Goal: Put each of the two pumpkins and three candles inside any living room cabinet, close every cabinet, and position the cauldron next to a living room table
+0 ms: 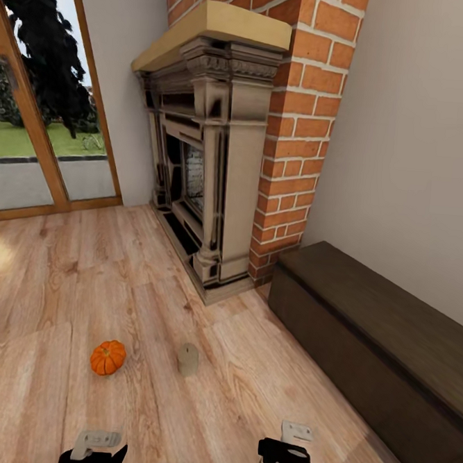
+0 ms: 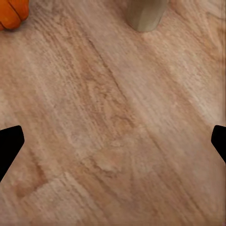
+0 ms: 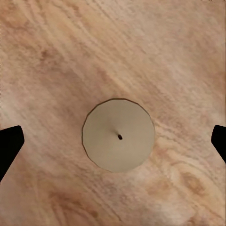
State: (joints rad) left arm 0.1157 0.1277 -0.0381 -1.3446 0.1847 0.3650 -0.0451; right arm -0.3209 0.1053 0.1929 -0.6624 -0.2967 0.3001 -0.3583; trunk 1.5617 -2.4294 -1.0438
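Candle (image 3: 118, 134) centred below right tool (image 3: 113, 141), spread wide, empty; left tool (image 2: 113, 141) likewise spread.

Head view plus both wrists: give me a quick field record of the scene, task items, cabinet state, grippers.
pumpkin: one, on the wood floor, upright, stem up
candle: one standing on the floor beside the pumpkin, apart from it
second candle: seen from straight above in the right wrist view, between the open fingers, not gripped
cabinet: dark brown, along the wall, right of the fireplace, fronts shut
left gripper: open, over bare floor
right gripper: open, above the second candle
cauldron, table: cannot place
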